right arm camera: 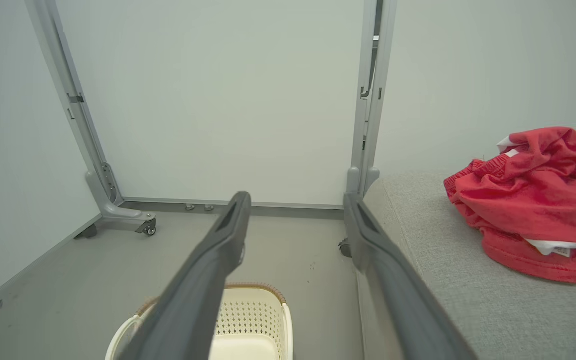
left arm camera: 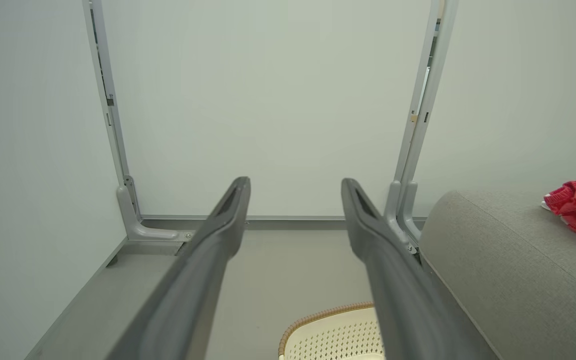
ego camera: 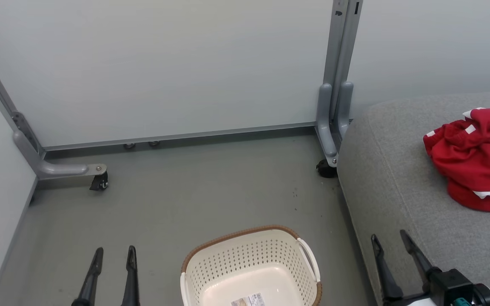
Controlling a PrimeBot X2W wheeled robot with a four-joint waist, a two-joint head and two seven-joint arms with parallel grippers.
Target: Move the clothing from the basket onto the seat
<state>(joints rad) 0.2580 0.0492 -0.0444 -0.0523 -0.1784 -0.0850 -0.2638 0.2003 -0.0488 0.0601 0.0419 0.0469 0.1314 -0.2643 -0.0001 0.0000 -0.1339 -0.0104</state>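
- The red clothing (ego camera: 474, 157) looks soft and light; pinch a thick fold
- It lies on the seat (ego camera: 398, 191), beyond the open right gripper (ego camera: 388, 235)
- The left gripper (ego camera: 115, 250) is open too

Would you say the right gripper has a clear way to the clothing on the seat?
Probably yes: the open right gripper hangs at the near edge of the seat, and nothing stands between it and the clothing. Whether the arm stretches that far, I cannot tell.

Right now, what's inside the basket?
The basket holds a sticker on its floor, and nothing else in the visible part. Its near end is cut off by the picture's edge.
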